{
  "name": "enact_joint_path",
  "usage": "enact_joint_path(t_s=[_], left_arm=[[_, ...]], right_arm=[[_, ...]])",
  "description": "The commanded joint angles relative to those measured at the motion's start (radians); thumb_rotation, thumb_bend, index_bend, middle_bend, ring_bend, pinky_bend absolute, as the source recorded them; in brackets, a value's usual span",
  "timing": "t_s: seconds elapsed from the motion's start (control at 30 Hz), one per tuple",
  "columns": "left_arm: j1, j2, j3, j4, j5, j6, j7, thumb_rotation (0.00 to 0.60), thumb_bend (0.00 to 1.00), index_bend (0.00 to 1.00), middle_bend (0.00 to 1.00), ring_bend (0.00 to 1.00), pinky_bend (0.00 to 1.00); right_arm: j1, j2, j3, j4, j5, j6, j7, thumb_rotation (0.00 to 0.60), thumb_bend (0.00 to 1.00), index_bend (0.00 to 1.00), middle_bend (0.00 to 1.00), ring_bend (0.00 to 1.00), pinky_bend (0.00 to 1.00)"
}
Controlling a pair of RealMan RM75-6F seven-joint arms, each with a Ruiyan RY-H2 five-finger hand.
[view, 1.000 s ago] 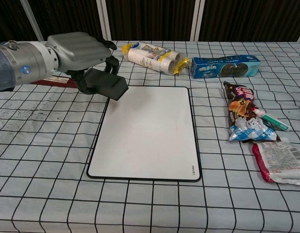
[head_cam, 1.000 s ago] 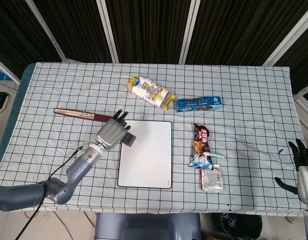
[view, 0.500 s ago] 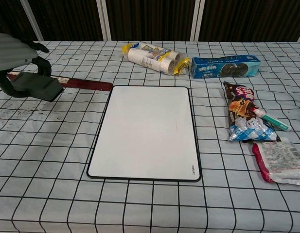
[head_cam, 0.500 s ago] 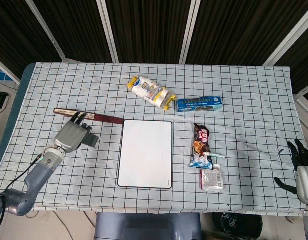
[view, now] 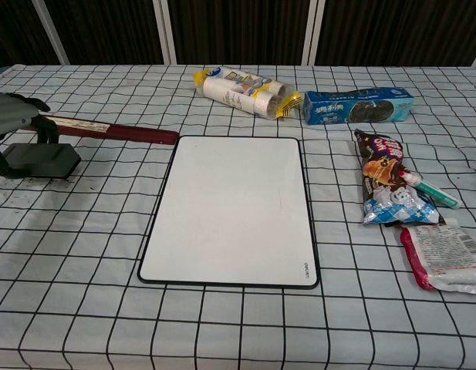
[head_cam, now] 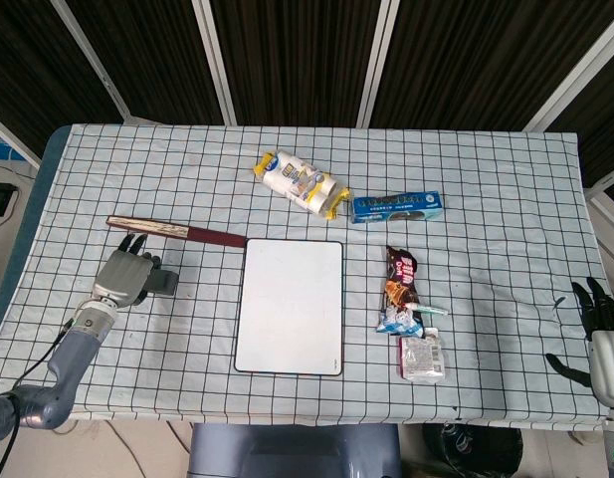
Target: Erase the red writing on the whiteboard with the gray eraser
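Observation:
The whiteboard (head_cam: 292,304) (view: 234,208) lies flat in the middle of the checked table, and its surface looks plain white with no red marks that I can see. My left hand (head_cam: 122,277) (view: 10,116) is well to the left of the board, low over the cloth. It is letting go of the gray eraser (head_cam: 160,283) (view: 38,160), which sits down on the table. My right hand (head_cam: 600,321) hangs off the table's right front corner with its fingers spread, holding nothing.
A long dark red stick (head_cam: 177,232) (view: 106,129) lies just behind my left hand. A yellow-and-white pack (head_cam: 300,184) and a blue cookie box (head_cam: 395,207) sit behind the board. Snack packets (head_cam: 401,289) (head_cam: 423,358) lie to its right.
My left hand carried the eraser from the board's upper left corner leftward and down onto the cloth. The right hand stayed put.

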Motion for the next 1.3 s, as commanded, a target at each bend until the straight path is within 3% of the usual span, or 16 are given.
enact_joint_path(t_s=[0.03, 0.17, 0.27, 0.5, 0.8, 1.03, 1.3], left_arm=[[0.001, -0.005, -0.008, -0.005, -0.016, 0.006, 0.026, 0.600, 0.14, 0.13, 0.25, 0.00, 0.06], [0.001, 0.016, -0.007, -0.044, -0.020, 0.026, 0.082, 0.600, 0.09, 0.01, 0.11, 0.00, 0.06], [-0.002, 0.046, -0.002, -0.098, -0.041, 0.027, 0.132, 0.600, 0.08, 0.00, 0.07, 0.00, 0.06], [0.024, 0.140, -0.002, -0.252, 0.007, 0.111, 0.150, 0.600, 0.08, 0.00, 0.06, 0.00, 0.06], [0.156, 0.340, 0.038, -0.505, 0.221, 0.337, 0.072, 0.600, 0.08, 0.00, 0.04, 0.00, 0.06], [0.301, 0.401, 0.107, -0.502, 0.433, 0.516, -0.037, 0.600, 0.08, 0.00, 0.01, 0.00, 0.06], [0.406, 0.416, 0.140, -0.421, 0.503, 0.607, -0.206, 0.600, 0.08, 0.00, 0.00, 0.00, 0.05]], right_arm=[[0.000, 0.000, 0.000, 0.000, -0.001, 0.001, 0.001, 0.600, 0.09, 0.00, 0.03, 0.14, 0.19], [0.000, 0.000, -0.001, 0.000, -0.001, -0.001, 0.001, 0.600, 0.09, 0.00, 0.03, 0.14, 0.19], [0.000, 0.000, 0.000, -0.001, -0.001, 0.000, 0.000, 0.600, 0.09, 0.00, 0.03, 0.14, 0.19], [0.000, -0.001, -0.001, -0.001, -0.002, 0.001, -0.002, 0.600, 0.09, 0.00, 0.03, 0.14, 0.19], [0.000, 0.000, 0.000, -0.001, -0.005, 0.003, -0.002, 0.600, 0.09, 0.00, 0.03, 0.14, 0.19], [0.000, 0.000, 0.000, -0.002, -0.007, 0.006, -0.001, 0.600, 0.09, 0.00, 0.03, 0.14, 0.19], [-0.002, 0.001, -0.001, -0.003, -0.011, 0.010, 0.002, 0.600, 0.09, 0.00, 0.03, 0.14, 0.19]])
